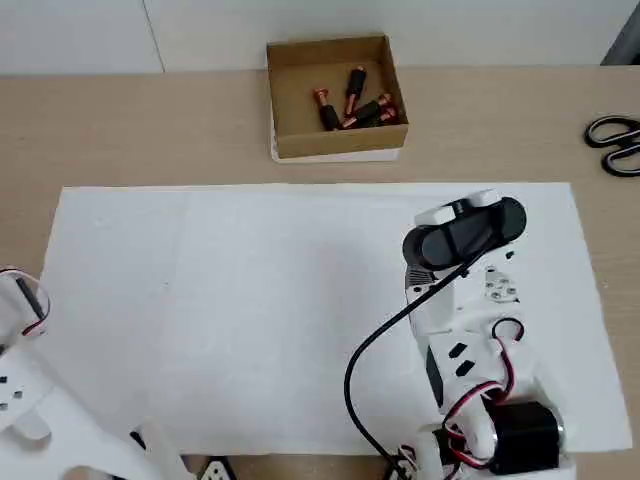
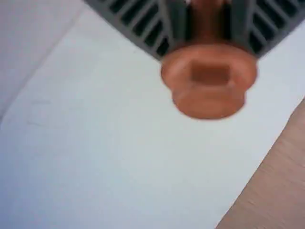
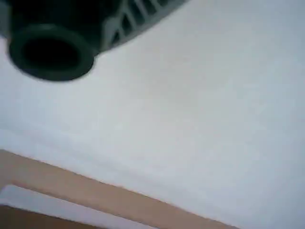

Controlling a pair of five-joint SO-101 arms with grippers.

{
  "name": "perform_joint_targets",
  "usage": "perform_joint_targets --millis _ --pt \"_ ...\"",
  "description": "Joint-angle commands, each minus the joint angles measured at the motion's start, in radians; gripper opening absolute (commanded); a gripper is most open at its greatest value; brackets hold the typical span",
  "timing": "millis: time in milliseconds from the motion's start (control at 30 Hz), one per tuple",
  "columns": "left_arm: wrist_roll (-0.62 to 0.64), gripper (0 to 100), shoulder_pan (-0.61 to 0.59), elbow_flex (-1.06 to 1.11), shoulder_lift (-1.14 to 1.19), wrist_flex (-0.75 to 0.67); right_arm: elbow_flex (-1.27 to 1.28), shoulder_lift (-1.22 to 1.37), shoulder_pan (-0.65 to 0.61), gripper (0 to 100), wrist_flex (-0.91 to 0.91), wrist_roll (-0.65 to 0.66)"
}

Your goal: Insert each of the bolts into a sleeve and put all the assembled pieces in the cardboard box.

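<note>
**One more pair in hand, box already part filled**

The bolt (image 2: pixel 208 81) is orange and sits pinched in the left tool (image 2: pixel 207 24). Its broad head faces the wrist camera and hangs above the white sheet (image 1: pixel 250 320). The sleeve (image 3: pixel 50 52) is black and is pinched in the right tool (image 3: pixel 102 28). Its open mouth is turned toward that arm's camera, and it too is lifted off the sheet. The two parts are held well apart. In the high view the left arm (image 1: pixel 20 345) is at the near left corner of the sheet and the right arm (image 1: pixel 470 300) is over its right half.

Beyond the far edge of the sheet, the cardboard box (image 1: pixel 340 138) stands on the desk (image 1: pixel 130 120). It holds what look like four assembled pieces (image 1: pixel 355 108), black sleeves with orange bolts in them, lying loose on its floor. A pair of scissors (image 1: pixel 615 143) lies at the desk's right edge.

Most of the task looks done. I see no loose bolts or sleeves on the sheet, so this is likely the last pair. What is left is to bring the two tools together, push the bolt into the sleeve, and drop the joined piece in the box.
</note>
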Motion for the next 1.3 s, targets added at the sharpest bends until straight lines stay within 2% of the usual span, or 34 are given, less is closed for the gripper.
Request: perform_joint_targets --millis 0,267,433,667,900,1067,1267 --pt "0.003 0 0.003 -0.044 -0.026 0.005 -0.006 -0.01 0.004 0.4 -0.021 -0.012" --pt "0.005 0 0.011 -0.044 -0.026 -0.002 -0.006 -0.01 0.002 0.4 -0.028 -0.014" --pt "0.017 0 0.144 -0.044 -0.026 -0.005 -0.005 -0.01 0.002 0.4 -0.051 -0.014" --pt "0.304 0 0.391 -0.044 -0.02 -0.193 -0.005 -0.01 0.002 0.4 -0.064 -0.015" --pt "0.374 0 0.612 -0.039 -0.018 -0.293 -0.005 -0.01 0.002 0.4 -0.056 -0.012" --pt "0.379 0 0.683 -0.039 -0.018 -0.315 -0.005 -0.01 0.002 0.4 -0.058 -0.014" --pt "0.379 0 0.689 -0.038 -0.017 -0.336 -0.005 -0.004 0.002 0.4 -0.067 -0.015"
